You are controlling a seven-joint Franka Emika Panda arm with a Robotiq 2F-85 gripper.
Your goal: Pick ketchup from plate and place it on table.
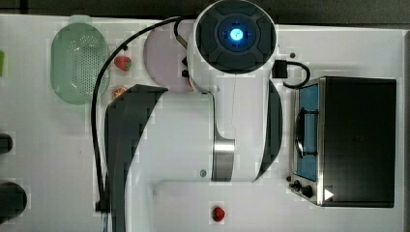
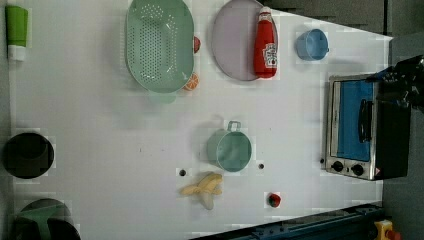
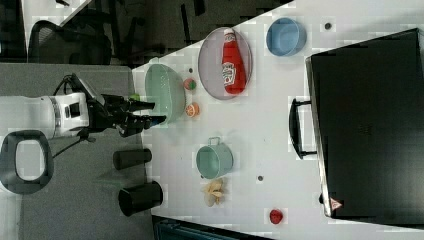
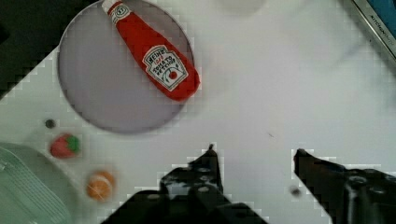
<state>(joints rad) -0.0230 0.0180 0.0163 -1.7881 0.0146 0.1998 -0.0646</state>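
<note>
Ketchup [image 4: 156, 58] lying flat on the plate [image 4: 100, 100], claw [image 4: 254, 151] open and empty, well short of it.

Wrist view: the bottle lies diagonally, its base overhanging the plate's rim, with bare surface [image 4: 280, 84] between it and the spread fingers. Left view: ketchup [image 2: 265, 45] rests along the plate's [image 2: 232, 40] rim nearest the blue bowl [image 2: 311, 44], near a surface edge. Right view: the claw [image 3: 150, 112] hangs high off the surface, well apart from the ketchup [image 3: 232, 62]; I'd guess it must come over and turn its fingers across the bottle's length.
</note>
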